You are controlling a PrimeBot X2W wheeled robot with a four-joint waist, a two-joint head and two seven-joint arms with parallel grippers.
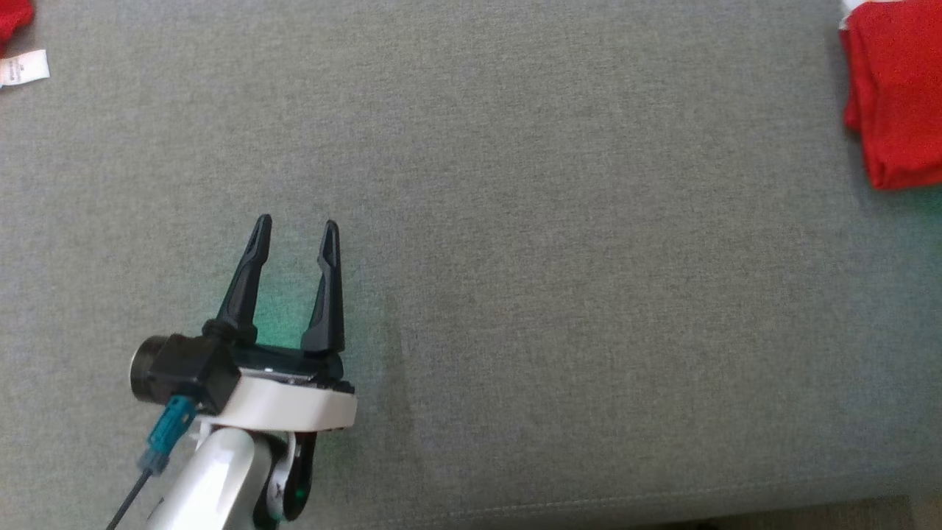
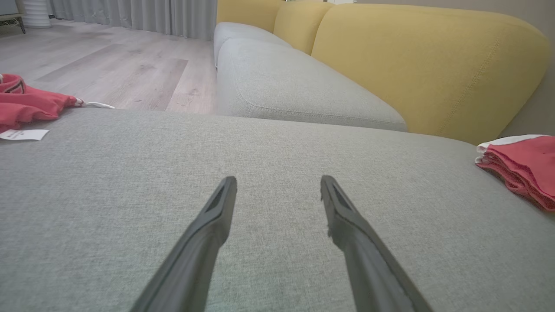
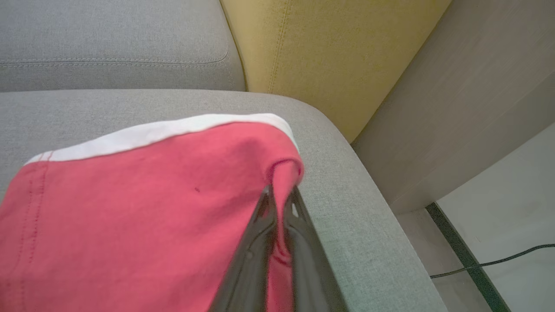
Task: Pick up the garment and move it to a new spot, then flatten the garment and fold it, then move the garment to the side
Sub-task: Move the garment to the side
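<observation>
The right tool (image 3: 282, 195) is pressed together, pinching a raised fold of the folded red garment (image 3: 151, 208), which lies at the right edge of the grey sofa cushion (image 1: 552, 294). The left tool (image 1: 296, 224) stands spread over the cushion, well apart from the garment; another red cloth (image 1: 11, 18) with a white label (image 1: 23, 68) lies far left

Woven matt cushion (image 1: 559, 221) — soft cloth garment (image 1: 898, 96)
</observation>
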